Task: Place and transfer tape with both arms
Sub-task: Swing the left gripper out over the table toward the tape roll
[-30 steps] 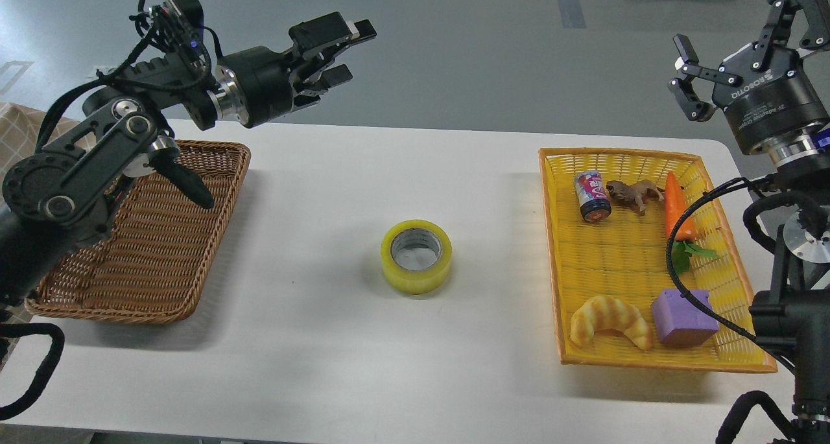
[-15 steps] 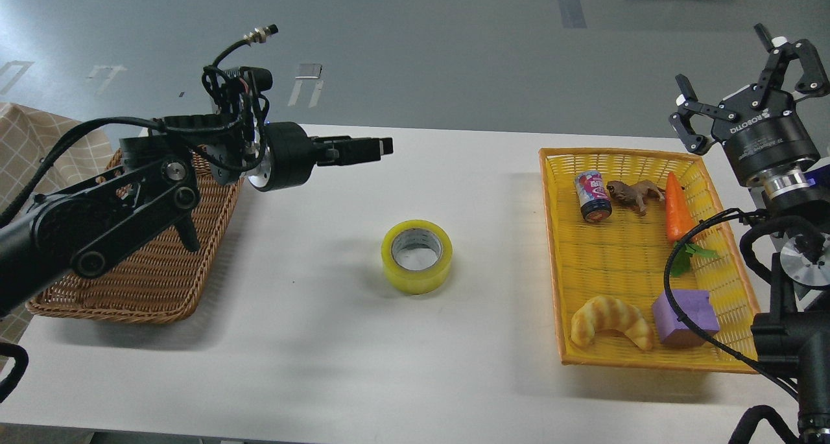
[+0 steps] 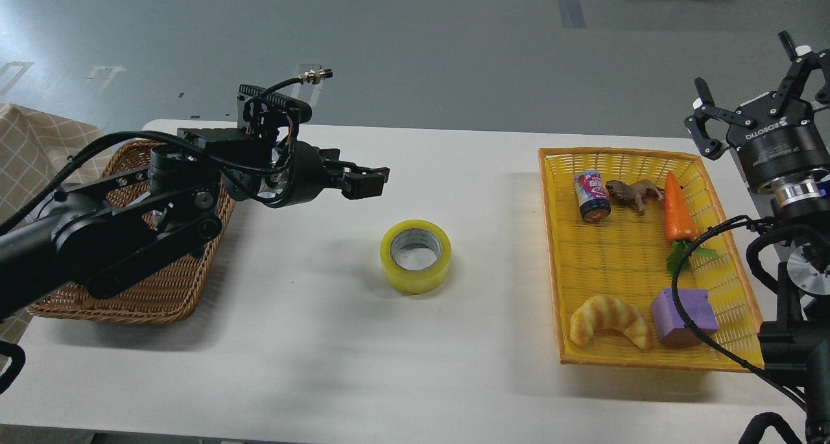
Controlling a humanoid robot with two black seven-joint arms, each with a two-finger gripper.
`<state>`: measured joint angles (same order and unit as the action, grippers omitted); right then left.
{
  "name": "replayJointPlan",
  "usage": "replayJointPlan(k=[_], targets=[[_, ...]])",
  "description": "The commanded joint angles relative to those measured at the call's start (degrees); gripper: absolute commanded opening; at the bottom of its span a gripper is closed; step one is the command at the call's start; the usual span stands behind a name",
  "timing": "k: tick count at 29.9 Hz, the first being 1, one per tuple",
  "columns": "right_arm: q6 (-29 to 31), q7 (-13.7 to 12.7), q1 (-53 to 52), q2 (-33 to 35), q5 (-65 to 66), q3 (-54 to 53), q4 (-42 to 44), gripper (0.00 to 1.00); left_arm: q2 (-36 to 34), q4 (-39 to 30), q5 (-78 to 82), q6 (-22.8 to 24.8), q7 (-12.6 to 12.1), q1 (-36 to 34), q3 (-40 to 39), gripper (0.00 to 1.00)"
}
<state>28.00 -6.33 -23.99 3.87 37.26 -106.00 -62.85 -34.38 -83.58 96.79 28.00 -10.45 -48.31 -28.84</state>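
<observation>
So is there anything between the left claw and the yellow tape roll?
No. In the head view, only bare white table separates the left claw from the yellow translucent tape roll.

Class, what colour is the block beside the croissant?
Purple block, clearest in the head view.

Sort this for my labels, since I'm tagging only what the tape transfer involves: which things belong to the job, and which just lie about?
Part of the job:
- tape, lying flat mid-table
- left gripper, nearing it
- right gripper, open, raised

Lying about:
- yellow basket: can, toy animal, carrot, croissant, purple block
- wicker basket
</observation>
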Motion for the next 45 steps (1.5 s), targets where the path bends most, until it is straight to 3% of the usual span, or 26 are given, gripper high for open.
replayJointPlan(k=[1, 6, 15, 28, 45], targets=[[0.0, 0.0, 0.0, -0.1, 0.0, 0.0, 0.0, 1.0, 2.0, 0.2, 0.2, 0.0, 0.0, 0.0, 0.2, 0.98], [0.0, 0.0, 0.0, -0.1, 0.0, 0.2, 0.7, 1.0, 3.7, 0.5, 0.2, 0.0, 0.7, 0.1, 0.1, 0.98], [0.0, 0.0, -0.2, 0.1, 0.0, 0.5, 1.1, 1.0, 6.1, 2.5, 0.6, 0.0, -3.3, 0.6, 4.3, 0.98], [0.0, 0.0, 0.0, 0.1, 0.0, 0.9, 1.2, 1.0, 10.2, 8.3, 1.4, 0.0, -4.5, 0.3, 8.1, 0.98], [0.0, 0.0, 0.0, 0.1, 0.0, 0.9, 1.2, 1.0, 12.0, 8.8, 4.7, 0.0, -5.5, 0.7, 10.8, 0.98]])
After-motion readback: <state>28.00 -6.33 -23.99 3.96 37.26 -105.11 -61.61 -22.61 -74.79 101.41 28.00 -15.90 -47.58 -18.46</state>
